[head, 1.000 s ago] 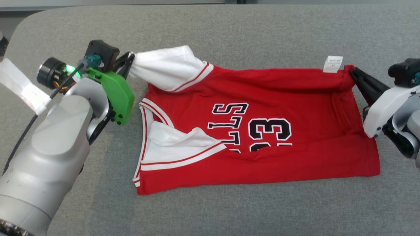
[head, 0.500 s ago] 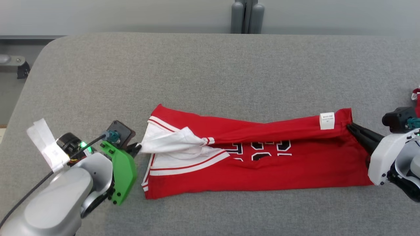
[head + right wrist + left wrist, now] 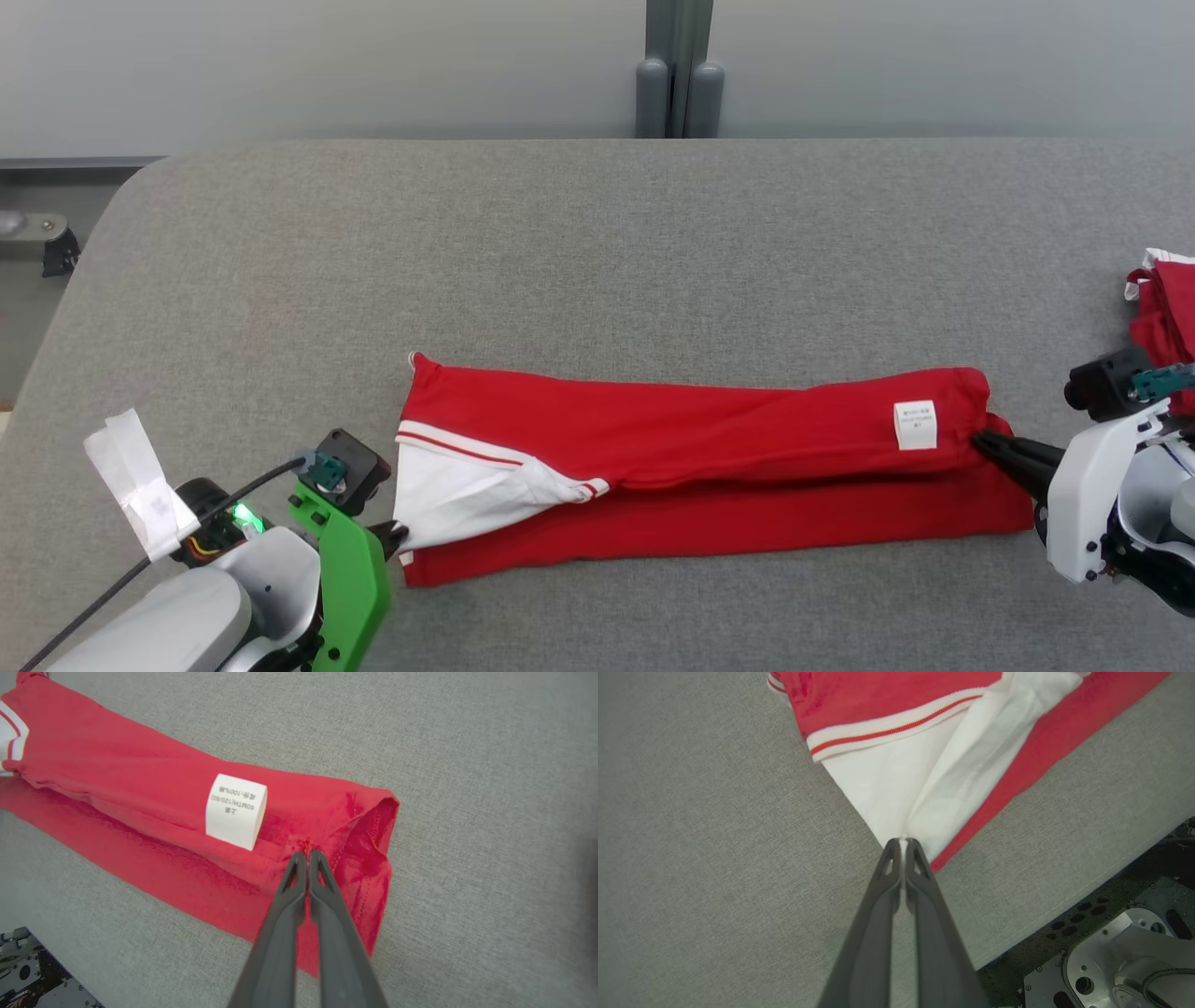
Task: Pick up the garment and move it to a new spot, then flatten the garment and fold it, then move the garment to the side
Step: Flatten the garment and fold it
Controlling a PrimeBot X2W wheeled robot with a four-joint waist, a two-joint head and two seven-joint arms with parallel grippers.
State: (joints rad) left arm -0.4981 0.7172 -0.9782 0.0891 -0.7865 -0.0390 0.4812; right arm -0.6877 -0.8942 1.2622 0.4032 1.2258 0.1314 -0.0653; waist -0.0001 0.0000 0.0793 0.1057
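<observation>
**Far half open, near strip blocked**

Beyond the garment (image 3: 709, 439) the surface (image 3: 597, 243) is open, wide passage left to right; garment spans the near middle; red cloth pile (image 3: 1167, 308) at right edge, near the right gripper (image 3: 976, 439); grey posts (image 3: 674, 93) behind far edge.

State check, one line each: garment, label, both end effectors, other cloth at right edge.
garment: folded lengthwise, lying on the table.
label: flat on the top layer, near the right end.
left end effector: shut on the garment's white corner.
right end effector: shut on the garment's red end.
red cloth: bunched at the table's right edge.
</observation>
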